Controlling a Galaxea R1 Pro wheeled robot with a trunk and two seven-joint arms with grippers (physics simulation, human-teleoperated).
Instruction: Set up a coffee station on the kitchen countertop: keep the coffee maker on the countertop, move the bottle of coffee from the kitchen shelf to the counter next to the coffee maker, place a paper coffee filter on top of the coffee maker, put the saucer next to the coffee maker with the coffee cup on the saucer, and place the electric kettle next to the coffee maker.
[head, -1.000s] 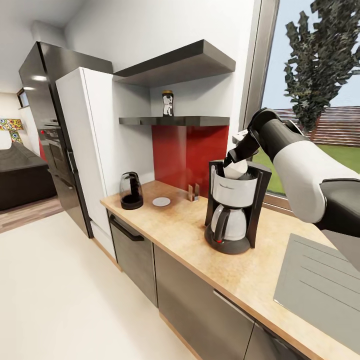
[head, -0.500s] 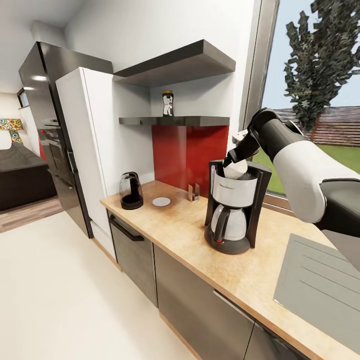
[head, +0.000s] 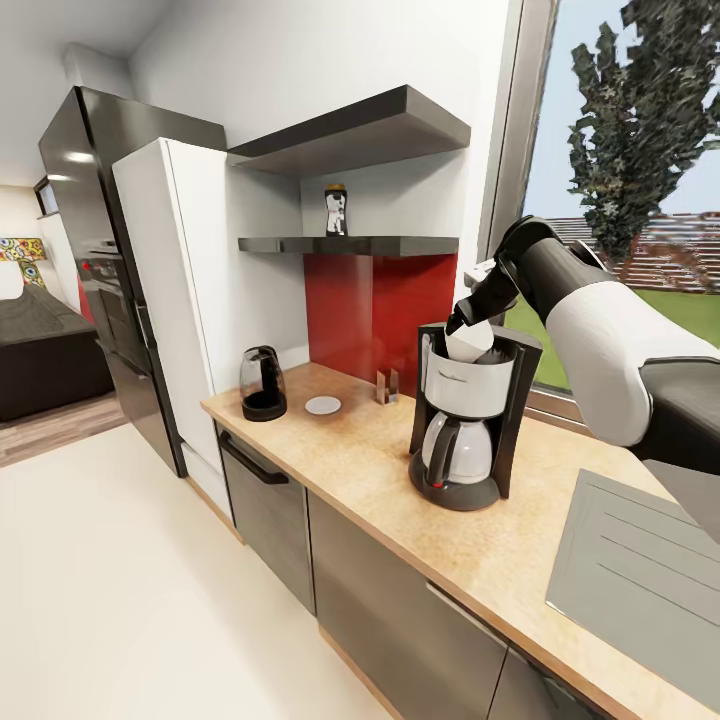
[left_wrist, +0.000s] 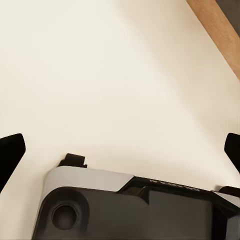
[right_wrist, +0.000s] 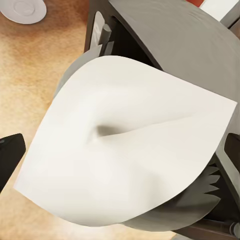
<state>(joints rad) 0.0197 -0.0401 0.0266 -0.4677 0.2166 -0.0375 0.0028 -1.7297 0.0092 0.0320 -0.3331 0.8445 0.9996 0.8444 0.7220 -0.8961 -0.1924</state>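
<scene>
Paper coffee filter (right_wrist: 125, 155), that white creased cone, has sunk slightly lower into the tall black-and-silver coffee maker (head: 468, 415) since a second ago, so you're basically placing it. Right pincer (head: 462, 322) looks wide open around it; left pincer's (left_wrist: 120, 145) fingers sit apart over pale floor.

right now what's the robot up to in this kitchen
The robot's right gripper is at the top of the coffee maker on the wooden countertop, where a white paper filter sits in the open top. The fingers are open around it. The jar of coffee is on the wall shelf. The kettle and the saucer stand farther along the counter.
</scene>
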